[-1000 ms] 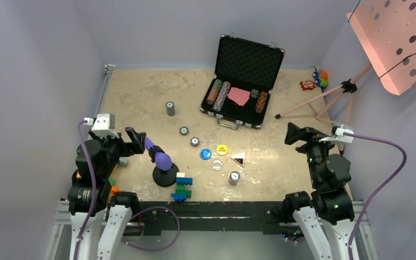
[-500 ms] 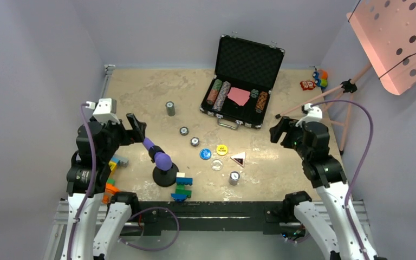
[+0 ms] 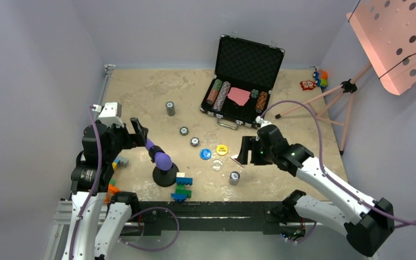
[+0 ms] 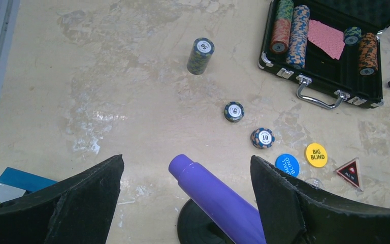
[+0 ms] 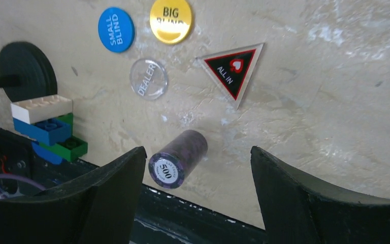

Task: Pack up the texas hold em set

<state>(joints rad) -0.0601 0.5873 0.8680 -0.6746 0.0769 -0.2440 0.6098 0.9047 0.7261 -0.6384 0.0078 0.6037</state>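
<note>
**Centre on the 500 stack before you close**

**Top view.** The case (image 3: 249,59) stands open at the far edge of the tabletop, right of the middle. It holds chip rows and pink cards (image 3: 239,96). Your right gripper (image 3: 245,151) hangs over the near middle, just beyond the 500 stack (image 3: 234,177), and hides most of the triangle marker. The blue button (image 3: 205,154), yellow button (image 3: 222,149) and clear button (image 3: 216,164) lie just to its left. Your left gripper (image 3: 138,132) sits near the left edge, beside the purple rod (image 3: 161,158).

**Left wrist.** The fingers are spread wide and hold nothing. The rod rises between them, and I see no contact. Loose pieces on this side are a tall stack (image 4: 200,56), a 50 chip (image 4: 234,111) and a 10 chip (image 4: 262,138).

**Right wrist.** The fingers are wide apart with nothing in them. The 500 stack stands upright between them, close to the finger on the picture's left. Whether it touches that finger, you cannot tell from here.

I judge the step in hand to be picking up this stack.
- Shift toward that near finger until the stack sits midway between the two.
- Come straight down so the pads reach the lowest chips.
- Close slowly, because a high or lopsided squeeze would likely shed chips or tip the column.
- Keep clear of the triangle marker (image 5: 232,71) and the brick figure (image 5: 48,127).
- Lift with the stack kept upright and carry it to a free slot in the case.
</note>
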